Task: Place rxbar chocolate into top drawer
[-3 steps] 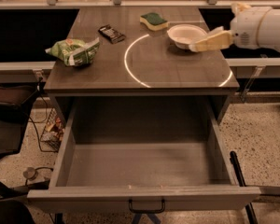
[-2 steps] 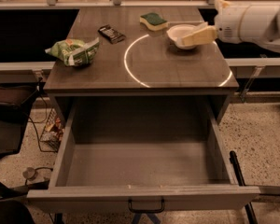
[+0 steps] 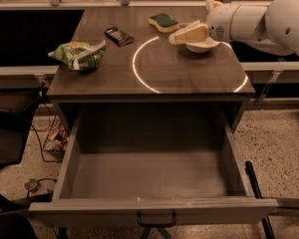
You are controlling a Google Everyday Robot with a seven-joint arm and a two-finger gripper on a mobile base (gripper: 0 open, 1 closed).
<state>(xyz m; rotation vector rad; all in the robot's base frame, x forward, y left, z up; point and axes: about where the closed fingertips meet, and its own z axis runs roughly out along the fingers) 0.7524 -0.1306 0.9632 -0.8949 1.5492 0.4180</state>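
Note:
The rxbar chocolate point(image 3: 118, 35) lies flat on the tabletop at the back left, in a dark wrapper with white lettering. The top drawer point(image 3: 89, 212) is pulled wide open below the tabletop, with nothing inside and a black handle point(image 3: 156, 219) on its front panel. My gripper point(image 3: 182, 35) reaches in from the right on a white arm point(image 3: 259, 21), above the back right of the tabletop, just right of the sponge and well to the right of the bar. It holds nothing that I can see.
A yellow sponge with a green top point(image 3: 164, 22) sits at the back centre. A green-and-white snack bag point(image 3: 79, 55) lies at the left. A white bowl point(image 3: 202, 45) sits under the gripper. A bright light ring point(image 3: 139, 76) marks the tabletop. A black bar point(image 3: 256, 193) stands right of the drawer.
The arm has moved left across the back of the tabletop. The gripper now sits over the bowl's left rim, closer to the sponge. The bar and the drawer have not moved.

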